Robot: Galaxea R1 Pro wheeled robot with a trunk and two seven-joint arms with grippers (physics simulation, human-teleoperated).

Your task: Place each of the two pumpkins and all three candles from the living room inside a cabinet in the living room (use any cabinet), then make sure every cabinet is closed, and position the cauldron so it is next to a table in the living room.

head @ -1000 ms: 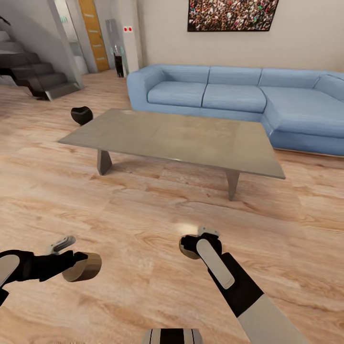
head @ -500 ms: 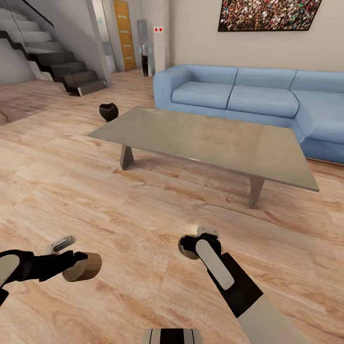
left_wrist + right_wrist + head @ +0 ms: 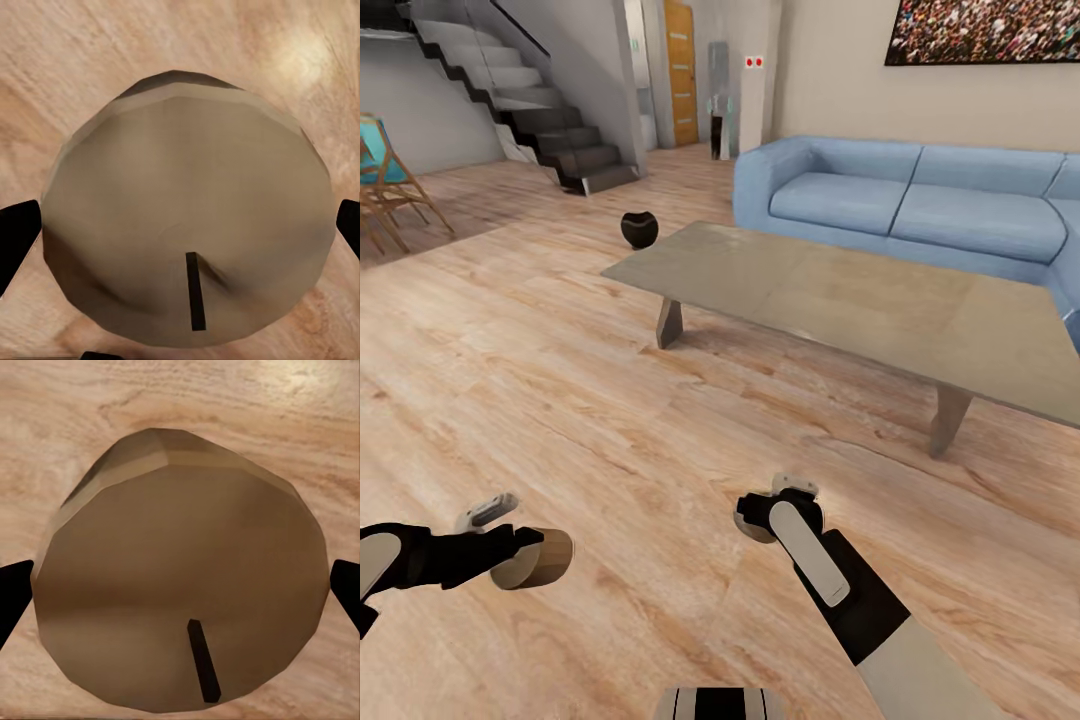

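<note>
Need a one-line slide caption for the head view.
Each gripper, left and right, carries a candle over plank floor, facing the grey coffee table, black cauldron and blue sofa.

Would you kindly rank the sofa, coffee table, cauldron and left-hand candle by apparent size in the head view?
1. Coffee table and sofa: both cropped, too close to rank.
2. Candle, enlarged by nearness.
3. Cauldron, farther off.

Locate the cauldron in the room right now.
In the head view, the cauldron sits on the wood floor beside the coffee table's far left corner, toward the stairs.
</note>
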